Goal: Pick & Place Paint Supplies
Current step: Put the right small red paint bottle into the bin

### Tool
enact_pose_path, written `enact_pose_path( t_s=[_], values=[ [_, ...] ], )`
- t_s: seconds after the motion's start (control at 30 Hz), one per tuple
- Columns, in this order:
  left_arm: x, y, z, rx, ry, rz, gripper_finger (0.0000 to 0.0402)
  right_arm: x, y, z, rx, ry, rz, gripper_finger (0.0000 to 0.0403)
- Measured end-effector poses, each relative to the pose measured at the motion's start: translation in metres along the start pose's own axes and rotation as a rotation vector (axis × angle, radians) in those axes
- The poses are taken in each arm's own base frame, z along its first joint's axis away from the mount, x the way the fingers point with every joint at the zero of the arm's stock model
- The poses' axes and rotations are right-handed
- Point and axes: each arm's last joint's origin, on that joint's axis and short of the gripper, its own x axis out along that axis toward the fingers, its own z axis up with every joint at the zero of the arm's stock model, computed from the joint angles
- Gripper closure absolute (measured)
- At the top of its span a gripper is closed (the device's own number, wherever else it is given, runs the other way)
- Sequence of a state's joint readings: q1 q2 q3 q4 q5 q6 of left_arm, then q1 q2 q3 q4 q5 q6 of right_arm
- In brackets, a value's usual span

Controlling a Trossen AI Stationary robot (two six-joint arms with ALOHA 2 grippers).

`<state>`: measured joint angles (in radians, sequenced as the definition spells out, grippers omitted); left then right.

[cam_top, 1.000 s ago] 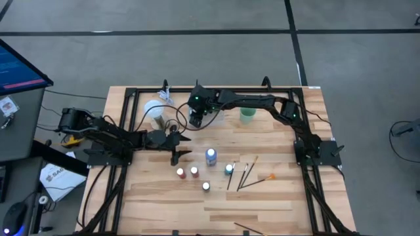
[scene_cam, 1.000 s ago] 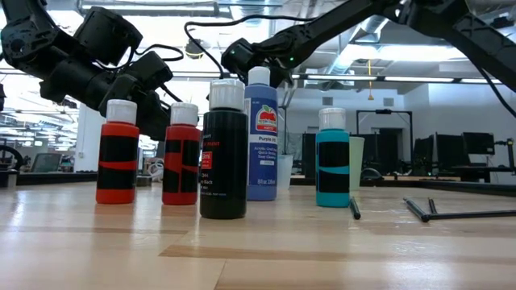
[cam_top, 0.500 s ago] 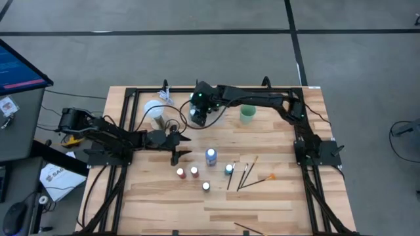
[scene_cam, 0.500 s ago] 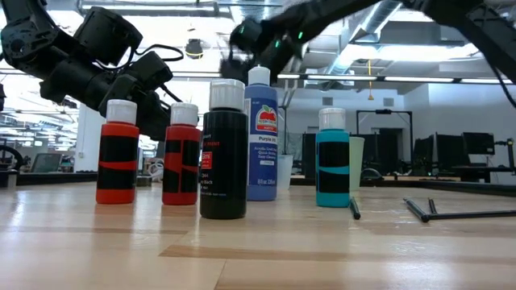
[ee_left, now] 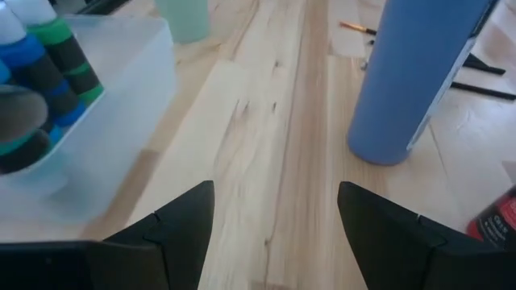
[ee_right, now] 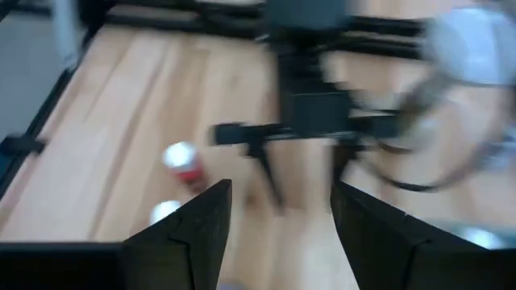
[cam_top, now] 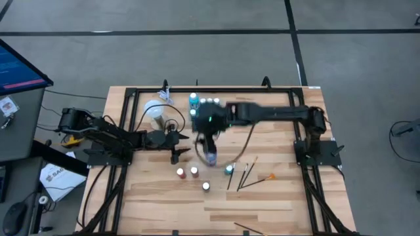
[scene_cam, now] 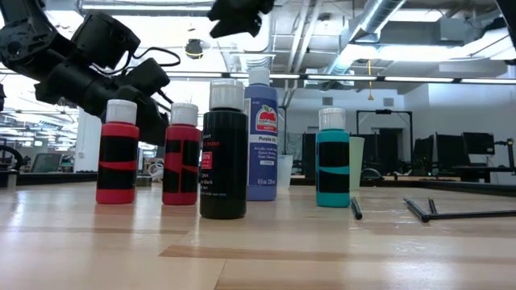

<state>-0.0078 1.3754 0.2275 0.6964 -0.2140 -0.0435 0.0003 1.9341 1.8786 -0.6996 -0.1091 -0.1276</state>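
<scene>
Nearest of all, the black paint bottle (scene_cam: pixel 222 149) stands upright on the wooden surface (cam_top: pixel 262 196), with two red bottles (scene_cam: pixel 118 151) to its left, a teal bottle (scene_cam: pixel 332 158) to its right and the taller blue "Purple" bottle (scene_cam: pixel 261 134) just behind it; four thin brushes (cam_top: pixel 246 174), one orange-tipped, lie flat on the right. These are small plastic bottles, stiff-walled and probably light unless full, with smooth labelled sides that could slip, and tall enough to tip if nudged at the cap; the safest hold looks to be across the round body just below the white cap, taken square so the bottle does not twist. The brushes are thin and will roll, so they would need a pinch across the handle close to the surface. The left gripper (ee_left: pixel 274 221) waits low at the left, jaws well apart, aimed at bare wood between the clear tray (ee_left: pixel 121 129) and the blue bottle. The right gripper (cam_top: pixel 209 145) hangs directly above the blue bottle in the high view, empty, its jaws apart, and looks set to come down on it. Farther back, the tray already holds several bottles (cam_top: pixel 203 103), blue and green among them, and the translucent green cup (ee_left: pixel 184 16) stands beyond it.
</scene>
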Motion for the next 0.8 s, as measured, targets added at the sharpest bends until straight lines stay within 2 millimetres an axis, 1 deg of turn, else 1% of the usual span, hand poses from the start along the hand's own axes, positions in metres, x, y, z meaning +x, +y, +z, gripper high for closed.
enact_pose_path(
  t_s=[0.07, 0.17, 0.27, 0.33, 0.4, 0.47, 0.53, 0.6, 0.67, 0.77, 0.8],
  values=[
    [0.000, 0.000, -0.002, -0.015, 0.005, 0.000, 0.0154, 0.014, 0.018, -0.002, -0.034, 0.024, 0.033, 0.0198],
    [-0.002, 0.001, -0.005, -0.023, 0.014, 0.001, 0.0154, 0.039, 0.040, -0.007, -0.067, 0.048, 0.072, 0.0199],
    [-0.003, 0.001, -0.009, -0.039, 0.025, 0.002, 0.0154, 0.056, 0.056, -0.012, -0.091, 0.067, 0.099, 0.0198],
    [-0.005, 0.001, -0.013, -0.044, 0.041, 0.003, 0.0154, 0.063, 0.065, -0.014, -0.103, 0.079, 0.112, 0.0197],
    [-0.006, 0.002, -0.017, -0.059, 0.051, 0.005, 0.0154, 0.066, 0.072, -0.016, -0.111, 0.082, 0.122, 0.0195],
    [-0.008, 0.003, -0.022, -0.069, 0.067, 0.009, 0.0154, 0.074, 0.078, -0.013, -0.114, 0.045, 0.127, 0.0194],
    [-0.010, 0.003, -0.026, -0.084, 0.078, 0.011, 0.0154, 0.078, 0.081, -0.021, -0.115, 0.103, 0.135, 0.0194],
    [-0.012, 0.004, -0.029, -0.097, 0.089, 0.012, 0.0154, 0.087, 0.085, -0.020, -0.122, 0.075, 0.138, 0.0194],
    [-0.013, 0.004, -0.033, -0.102, 0.099, 0.013, 0.0154, 0.091, 0.085, -0.025, -0.120, 0.106, 0.140, 0.0194],
    [-0.015, 0.005, -0.037, -0.104, 0.112, 0.015, 0.0154, 0.103, 0.085, -0.028, -0.119, 0.103, 0.138, 0.0196],
    [-0.016, 0.005, -0.038, -0.104, 0.114, 0.015, 0.0154, 0.105, 0.084, -0.031, -0.116, 0.131, 0.138, 0.0197]
  ],
)
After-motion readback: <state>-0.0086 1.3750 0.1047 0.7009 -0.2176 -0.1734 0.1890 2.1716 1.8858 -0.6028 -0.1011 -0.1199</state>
